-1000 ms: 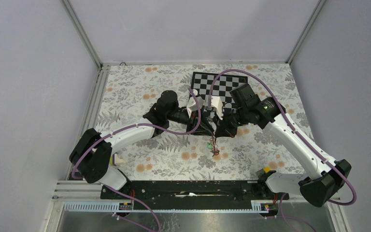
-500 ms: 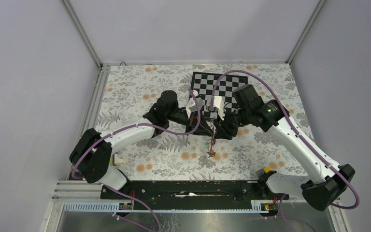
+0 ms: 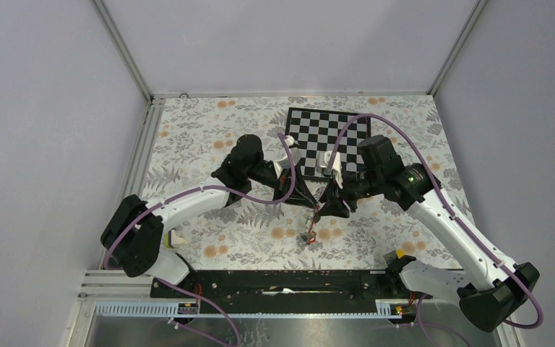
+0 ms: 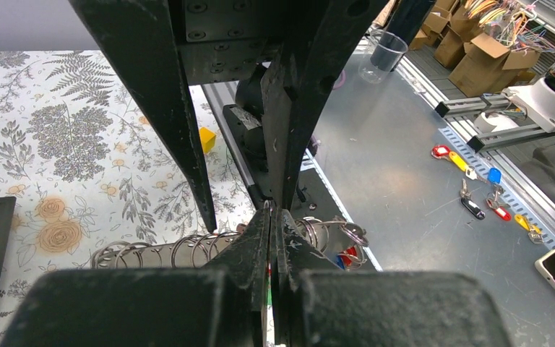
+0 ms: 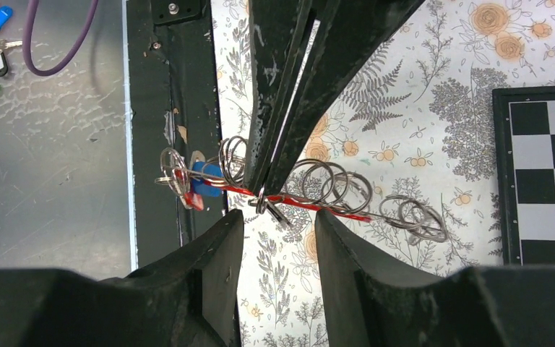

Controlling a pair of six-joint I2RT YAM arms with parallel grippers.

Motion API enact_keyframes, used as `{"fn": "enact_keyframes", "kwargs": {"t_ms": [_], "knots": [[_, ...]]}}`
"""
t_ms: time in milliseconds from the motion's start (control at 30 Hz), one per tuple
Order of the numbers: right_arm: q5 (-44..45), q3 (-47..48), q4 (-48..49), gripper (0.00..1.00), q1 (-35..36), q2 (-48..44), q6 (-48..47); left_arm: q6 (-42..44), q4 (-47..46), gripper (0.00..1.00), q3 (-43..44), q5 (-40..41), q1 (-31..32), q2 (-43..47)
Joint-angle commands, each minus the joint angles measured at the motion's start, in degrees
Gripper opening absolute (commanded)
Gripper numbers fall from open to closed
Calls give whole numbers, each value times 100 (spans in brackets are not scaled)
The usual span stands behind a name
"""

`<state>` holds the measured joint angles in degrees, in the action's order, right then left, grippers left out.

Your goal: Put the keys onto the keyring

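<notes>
My left gripper [image 3: 309,201] is shut on one ring of the keyring chain [image 3: 311,224], a string of linked metal rings with a red strip that hangs from it above the table. In the left wrist view its pads [image 4: 259,231] pinch the ring, with the chain [image 4: 181,249] to the left and the red and blue key tags [image 4: 347,254] to the right. My right gripper [image 3: 331,204] is open, facing the left one. In the right wrist view [image 5: 278,217] the chain [image 5: 318,188] lies just beyond its tips, with the blue tag [image 5: 204,177] and the red tag [image 5: 192,201]. A green tag lies on the metal bench.
A checkerboard [image 3: 329,134] lies at the back of the flowered table. A yellow block [image 3: 399,254] sits near the right arm's base. Spare tagged keys [image 4: 477,191] lie on the metal bench beyond the table's near edge, by a plastic cup [image 4: 384,52].
Both grippers have moved toward the near edge, the right arm swinging further right. The chain now hangs lower and slants toward the near left.
</notes>
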<state>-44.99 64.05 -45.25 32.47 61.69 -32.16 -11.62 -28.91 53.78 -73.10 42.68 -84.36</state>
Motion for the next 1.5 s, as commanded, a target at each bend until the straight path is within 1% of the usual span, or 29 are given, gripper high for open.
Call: {"fn": "enact_keyframes", "kwargs": {"t_ms": [0,67,167,200,233,333,400,433,533,700,767,1067,1467], "knots": [[-474,-229,309,49,-90,-211,-87,-299,-788,0,-69,-218,-35,152],[-576,-320,361,49,-107,-231,-74,-691,-1335,0,-150,-202,-31,105],[-690,-458,451,48,-133,-246,-57,-1455,-2507,0,-309,-107,-61,48],[-721,-504,497,48,-142,-260,-38,-1700,-2753,0,-352,-74,-80,18],[-736,-541,534,48,-144,-278,-14,-1796,-2895,0,-362,-57,-94,1],[-747,-560,619,46,-155,-274,53,-1827,-2927,0,-367,-32,-102,-20],[-765,-556,662,43,-154,-254,106,-1822,-2929,0,-389,6,-103,-32],[-772,-560,689,40,-153,-240,133,-1818,-2935,0,-398,24,-104,-29],[-847,-552,766,26,-161,-183,241,-1804,-2921,0,-420,121,-104,-38],[-1033,-517,819,7,-163,-38,314,-1773,-2889,0,-492,409,-106,-51],[-1059,-530,865,2,-162,3,350,-1770,-2884,0,-528,524,-102,-54],[-950,-555,927,0,-163,39,413,-1820,-2965,0,-601,636,-113,-73],[-681,-779,966,0,-327,-341,404,-1800,-2983,0,-647,607,-274,34]]}}
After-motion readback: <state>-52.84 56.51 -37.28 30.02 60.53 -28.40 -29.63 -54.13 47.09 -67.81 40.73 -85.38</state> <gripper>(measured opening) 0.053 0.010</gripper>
